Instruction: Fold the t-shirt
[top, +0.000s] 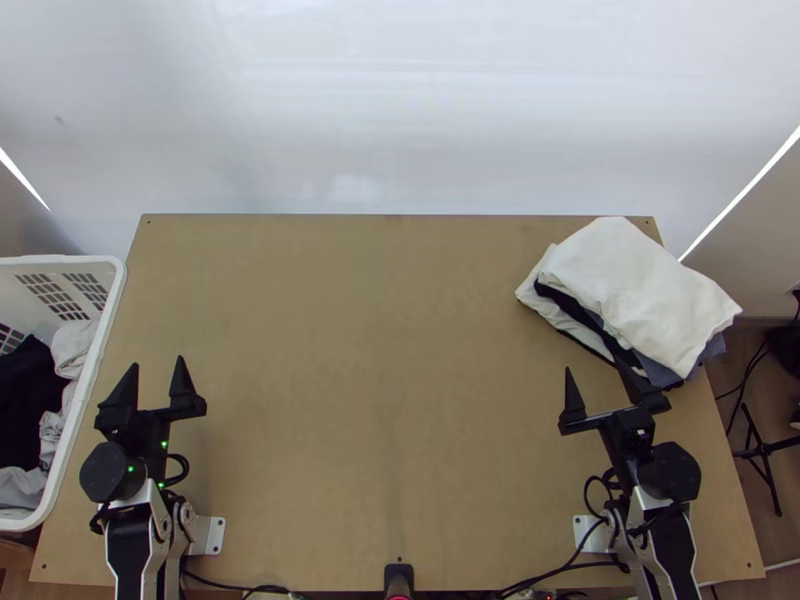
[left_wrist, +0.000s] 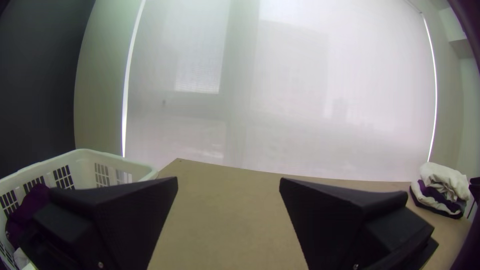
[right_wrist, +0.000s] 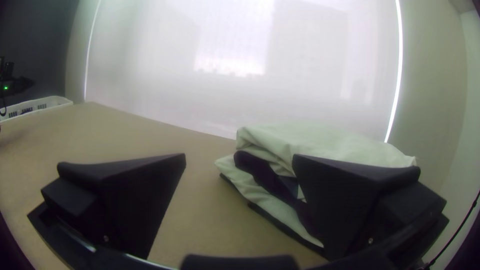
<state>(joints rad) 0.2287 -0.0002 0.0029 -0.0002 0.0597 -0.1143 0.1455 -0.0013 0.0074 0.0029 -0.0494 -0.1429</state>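
So both grippers are just hanging there with nothing in them. Left gripper (top: 158, 362) is in the lower left of the top view, jaws spread wide apart, fingertips pointing up the frame. Right gripper (top: 593, 366) is lower right, jaws also well apart, with one finger overlapping the near edge of the cloth pile from above. Can't tell if it's actually touching it.

As for the t-shirt, I honestly can't tell which piece it is, but there's cloth in two spots. One is a folded pile (top: 640, 290) in the upper right of the top view, on the table (top: 350, 350) and sticking out past its right edge: white piece on top, dark and off-white layers under it. The other is a white plastic basket (top: 60, 260) at the left edge of the frame, with bunched black cloth (top: 28, 395) and pale grey-white cloth (top: 72, 345) inside. Behind the table there's a big pale screen (top: 400, 110) across the top.
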